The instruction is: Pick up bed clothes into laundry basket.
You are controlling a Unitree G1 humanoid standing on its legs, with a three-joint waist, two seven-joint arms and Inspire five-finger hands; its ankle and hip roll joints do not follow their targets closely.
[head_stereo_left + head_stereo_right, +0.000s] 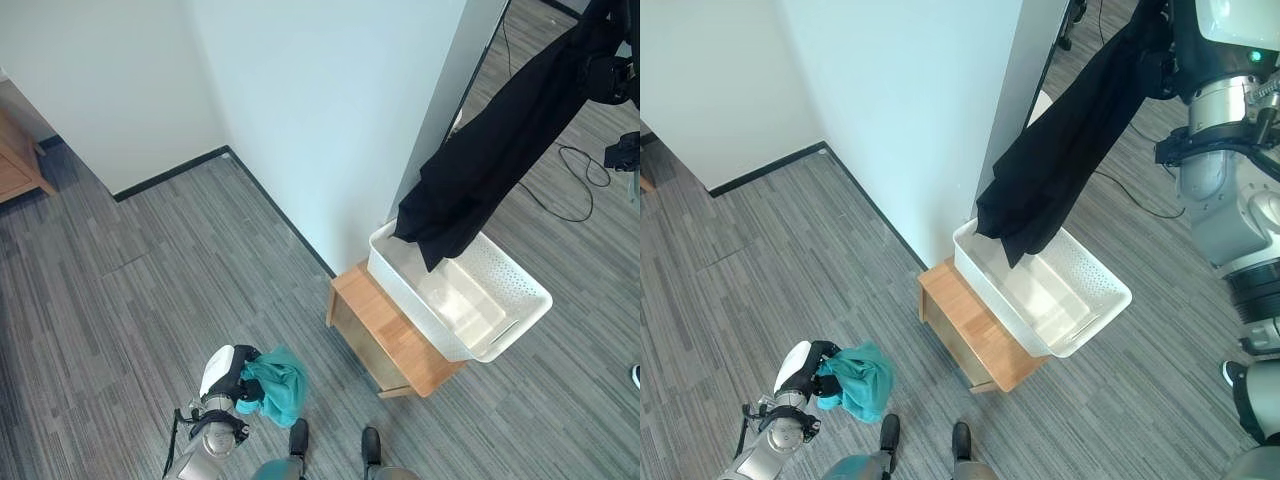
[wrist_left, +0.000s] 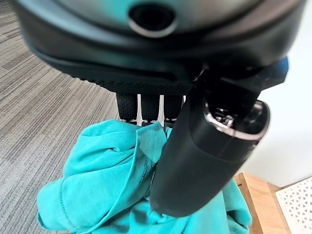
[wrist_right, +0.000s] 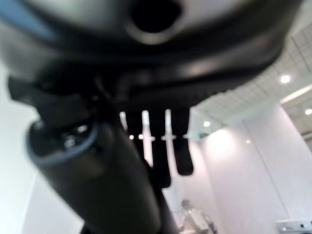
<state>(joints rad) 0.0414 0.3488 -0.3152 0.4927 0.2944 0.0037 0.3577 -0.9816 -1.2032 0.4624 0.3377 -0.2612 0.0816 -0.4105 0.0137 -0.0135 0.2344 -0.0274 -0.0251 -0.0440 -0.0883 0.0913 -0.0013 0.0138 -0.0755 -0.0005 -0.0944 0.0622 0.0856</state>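
My right hand [image 1: 1160, 55] is raised high at the upper right, fingers curled around the top of a black garment [image 1: 1060, 150]; the exact grip is partly hidden by the cloth. The garment hangs from it in one long diagonal drape, its long axis running down and toward my left, and its lower end dangles just above the far-left corner of the white laundry basket [image 1: 1095, 310]. The basket therefore lies below the hand and toward my left, and the right hand is the nearer one. My left hand [image 1: 232, 375] is low at my left side, fingers and thumb closed on a bunched teal garment [image 1: 278, 385], well apart from the basket. The basket rests on a low wooden stand [image 1: 385, 330] beside a white wall corner [image 1: 320, 120], on grey striped carpet [image 1: 150, 280].
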